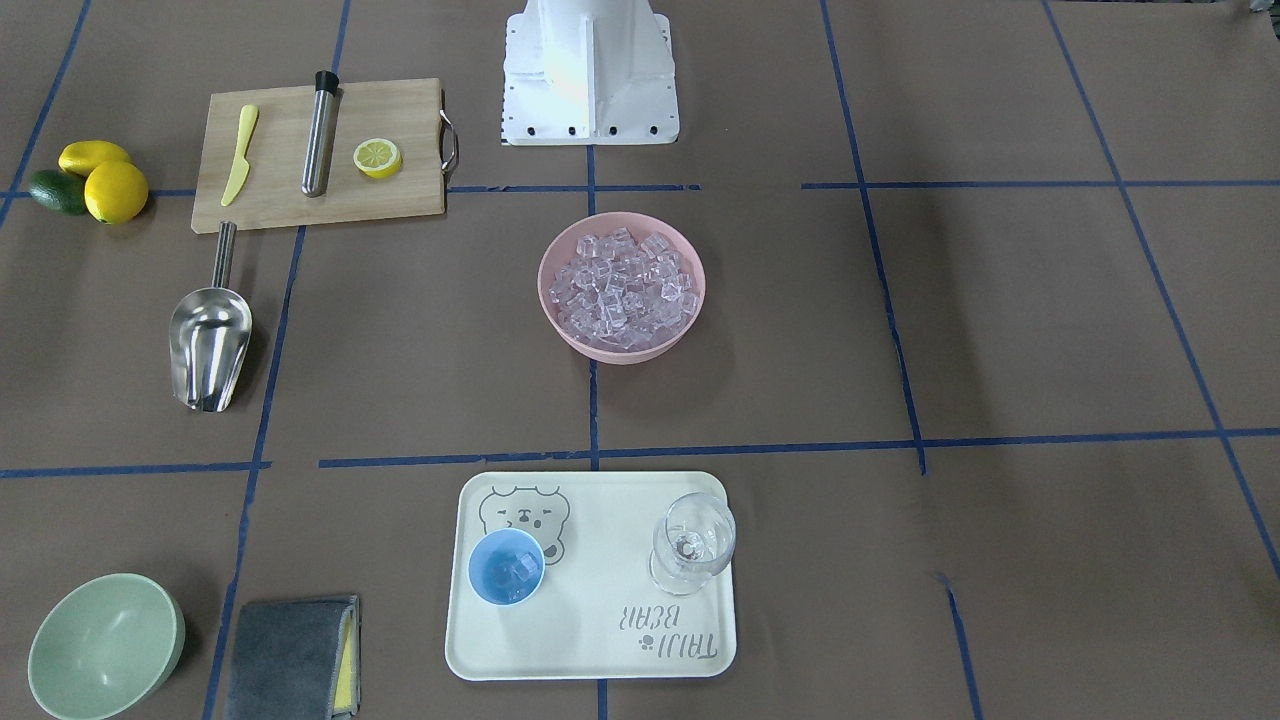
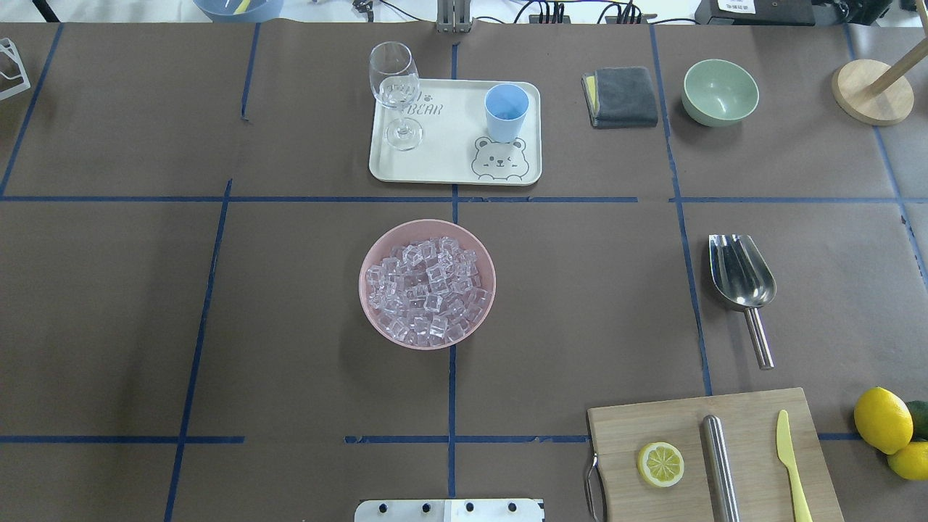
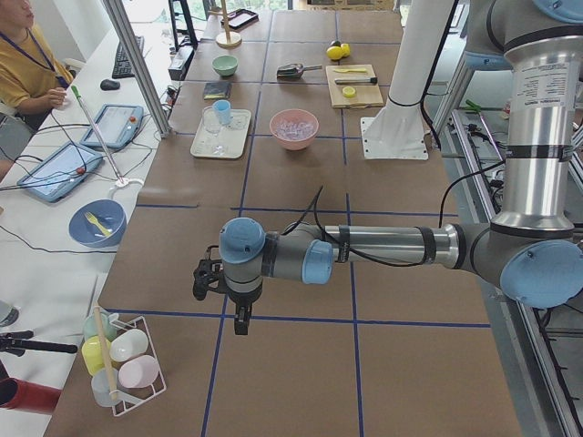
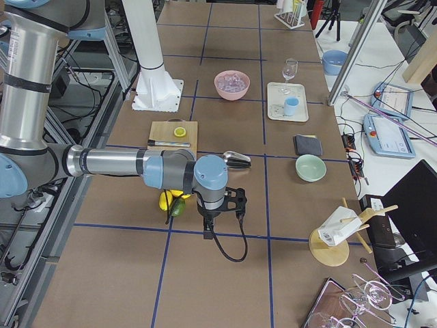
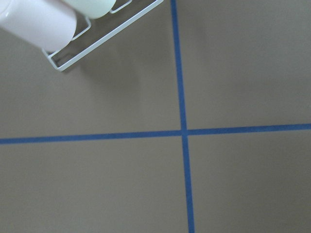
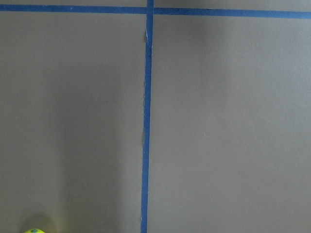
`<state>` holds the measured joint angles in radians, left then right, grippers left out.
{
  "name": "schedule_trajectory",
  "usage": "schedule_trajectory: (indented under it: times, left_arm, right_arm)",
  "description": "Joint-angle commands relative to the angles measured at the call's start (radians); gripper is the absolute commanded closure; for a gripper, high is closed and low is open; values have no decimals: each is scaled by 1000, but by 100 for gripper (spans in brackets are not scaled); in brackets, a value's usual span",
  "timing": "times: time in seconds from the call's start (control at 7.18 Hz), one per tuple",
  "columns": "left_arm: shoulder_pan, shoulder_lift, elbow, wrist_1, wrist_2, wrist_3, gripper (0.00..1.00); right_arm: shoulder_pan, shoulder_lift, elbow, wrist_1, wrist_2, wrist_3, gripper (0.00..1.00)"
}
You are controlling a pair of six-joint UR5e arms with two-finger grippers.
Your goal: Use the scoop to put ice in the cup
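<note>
**Scoop lies free on the table, both arms far out from the pink bowl**

Most of the ice [image 2: 428, 290] is heaped in the pink bowl [image 2: 362, 284] at the table's middle. A few cubes also sit in the bottom of the cup [image 1: 506, 567]. The cup stands upright on a cream tray [image 2: 449, 156] beyond the bowl, on the side away from the robot's base. A clear goblet [image 2: 395, 87] shares that tray, apart from the cup.

The scoop [image 2: 741, 275] lies flat, well off to the bowl's right. No gripper holds it. Its trough points away from the robot and its handle points toward a wooden cutting board [image 2: 631, 428].

The left gripper [image 3: 241, 323] hangs over bare table far to the bowl's left. The right gripper [image 4: 207, 231] hangs far to the bowl's right. Both show only in the side views, so I cannot tell how their jaws stand.
</note>
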<state>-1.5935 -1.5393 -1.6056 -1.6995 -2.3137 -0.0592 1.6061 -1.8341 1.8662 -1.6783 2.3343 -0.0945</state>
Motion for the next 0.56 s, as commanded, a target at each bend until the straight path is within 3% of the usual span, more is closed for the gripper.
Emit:
schedule_trajectory:
  times: [0.0,0.42]
  left_arm:
    - [0,-7,-16,4,-3,101,0]
    - [0,14,-7,17,2,104,0]
  right_arm:
    - [0,2,1,0,0,-2,0]
    - [0,2,1,-1,5,7,0]
